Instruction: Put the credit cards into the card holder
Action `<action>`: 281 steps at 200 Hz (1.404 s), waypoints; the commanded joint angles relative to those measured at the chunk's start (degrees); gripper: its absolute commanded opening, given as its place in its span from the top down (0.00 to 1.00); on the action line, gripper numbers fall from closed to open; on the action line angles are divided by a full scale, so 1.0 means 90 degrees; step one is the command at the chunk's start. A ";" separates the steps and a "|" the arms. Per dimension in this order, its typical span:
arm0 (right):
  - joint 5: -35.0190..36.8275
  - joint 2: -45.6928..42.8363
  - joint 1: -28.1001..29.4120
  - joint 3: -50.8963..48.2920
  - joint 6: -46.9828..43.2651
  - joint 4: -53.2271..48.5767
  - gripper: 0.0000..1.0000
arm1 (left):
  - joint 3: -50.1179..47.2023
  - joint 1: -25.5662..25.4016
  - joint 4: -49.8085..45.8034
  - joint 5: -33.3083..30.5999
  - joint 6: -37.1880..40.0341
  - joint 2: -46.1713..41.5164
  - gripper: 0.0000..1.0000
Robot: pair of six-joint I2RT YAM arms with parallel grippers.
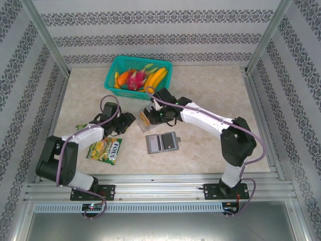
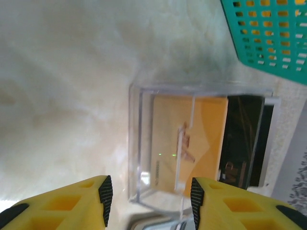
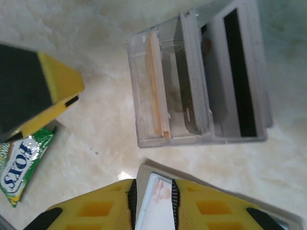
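Right pincer (image 3: 152, 188): part open, empty; clear box (image 3: 192, 140) holding stacked cards (image 3: 195, 81) ahead, card holder (image 1: 161, 142) close behind. Left pincer (image 2: 148, 191): half open, empty, facing that box.

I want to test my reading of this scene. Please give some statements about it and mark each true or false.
1. The right claw is part open and empty. True.
2. The card holder lies inside the teal basket. False: the card holder lies on the table; the teal basket holds fruit.
3. The clear box holds an orange card. True.
4. The left claw is shut on the snack packet. False: the left claw is open and empty; the snack packet lies on the table.
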 commanded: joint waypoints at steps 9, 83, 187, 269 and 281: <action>0.0512 0.0607 0.0090 0.0835 -0.0223 -0.0628 0.73 | 0.0463 0.0303 0.0838 0.0835 -0.0279 0.0760 0.52; 0.1040 0.1740 0.0370 0.2350 -0.0516 -0.1261 0.72 | 0.1062 0.0463 0.0773 0.1104 -0.0135 0.1683 0.54; 0.1598 0.2290 0.0526 0.2836 -0.0946 -0.1519 0.58 | 0.0959 0.0464 0.1041 0.1332 -0.0079 0.1742 0.57; 0.2364 0.2153 0.0712 0.3004 -0.1255 -0.1625 0.50 | 0.0816 0.0440 0.1240 0.1508 0.0055 0.1566 0.57; 0.2402 0.2140 0.0714 0.3020 -0.1346 -0.1628 0.50 | 0.0819 0.0435 0.1228 0.1506 0.0067 0.1578 0.59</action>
